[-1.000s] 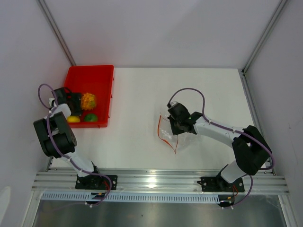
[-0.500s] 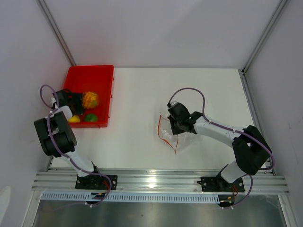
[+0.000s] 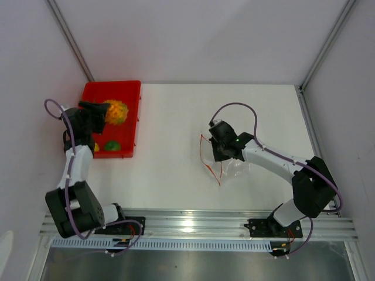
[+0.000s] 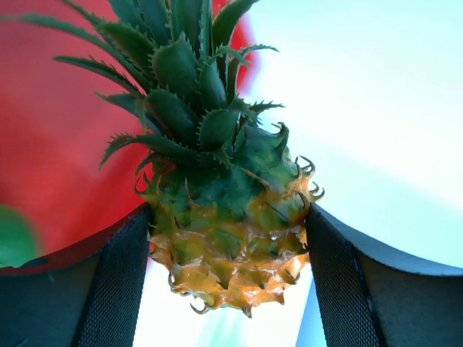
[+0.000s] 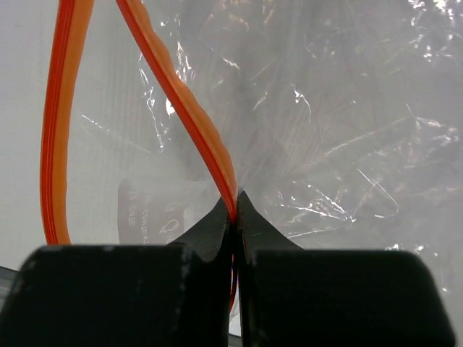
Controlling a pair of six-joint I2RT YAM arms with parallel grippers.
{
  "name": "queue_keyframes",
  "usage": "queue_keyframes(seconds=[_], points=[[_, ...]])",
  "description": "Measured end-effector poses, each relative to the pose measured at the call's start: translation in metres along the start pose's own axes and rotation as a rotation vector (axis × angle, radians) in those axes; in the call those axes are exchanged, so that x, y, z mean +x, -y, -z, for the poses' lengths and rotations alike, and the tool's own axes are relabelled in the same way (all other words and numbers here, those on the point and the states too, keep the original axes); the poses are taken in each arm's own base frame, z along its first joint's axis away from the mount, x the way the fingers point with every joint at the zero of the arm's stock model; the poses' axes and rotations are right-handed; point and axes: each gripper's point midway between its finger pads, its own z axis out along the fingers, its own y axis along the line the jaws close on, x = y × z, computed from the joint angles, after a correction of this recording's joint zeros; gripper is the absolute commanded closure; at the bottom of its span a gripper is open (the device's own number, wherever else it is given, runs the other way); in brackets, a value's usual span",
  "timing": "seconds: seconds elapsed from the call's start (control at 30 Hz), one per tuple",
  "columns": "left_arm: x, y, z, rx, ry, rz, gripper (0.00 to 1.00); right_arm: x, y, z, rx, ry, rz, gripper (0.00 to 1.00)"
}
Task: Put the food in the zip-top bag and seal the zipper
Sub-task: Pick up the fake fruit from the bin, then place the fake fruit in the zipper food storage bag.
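Note:
My left gripper (image 3: 104, 113) is shut on the orange pineapple (image 3: 116, 111) and holds it above the red tray (image 3: 126, 89); in the left wrist view the pineapple (image 4: 228, 217) sits between both pads, crown pointing away. The green fruit (image 3: 112, 146) and the yellow fruit (image 3: 95, 147) lie in the tray's near end. My right gripper (image 3: 218, 153) is shut on the zipper (image 5: 194, 130) of the clear zip-top bag (image 3: 234, 167), lifting one lip so the mouth (image 3: 208, 157) gapes toward the left. The other red strip (image 5: 61, 116) hangs apart.
The red tray stands at the table's far left edge, next to the left wall. Metal frame posts (image 3: 70, 38) run up at the back corners. The aluminium rail (image 3: 193, 225) with both arm bases lies along the near edge.
My left gripper has lifted the pineapple out of the tray and up. My right gripper has raised the bag's lip a little, widening the mouth.

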Motion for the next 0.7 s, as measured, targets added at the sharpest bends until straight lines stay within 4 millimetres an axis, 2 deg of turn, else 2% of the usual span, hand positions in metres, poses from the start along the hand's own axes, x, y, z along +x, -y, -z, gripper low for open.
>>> queue_keyframes(seconds=[0.13,0.33,0.4,0.53,0.63,0.7], points=[[0.034,0.055,0.045,0.189,-0.033,-0.134,0.99,-0.009,-0.001,0.013,-0.005,0.018,-0.013,1.0],[0.132,0.105,0.12,0.466,-0.223,-0.315,1.0,-0.009,-0.007,0.034,-0.056,0.022,-0.055,1.0],[0.161,0.115,0.148,0.559,-0.288,-0.362,1.0,-0.009,-0.013,0.042,-0.086,0.028,-0.075,1.0],[0.201,0.121,0.19,0.705,-0.376,-0.408,0.99,-0.008,-0.023,0.053,-0.135,0.039,-0.104,1.0],[0.23,0.117,0.205,0.765,-0.44,-0.418,0.99,-0.002,-0.033,0.053,-0.164,0.023,-0.115,1.0],[0.247,0.112,0.208,0.773,-0.476,-0.428,1.0,0.002,-0.037,0.052,-0.174,0.009,-0.124,1.0]])
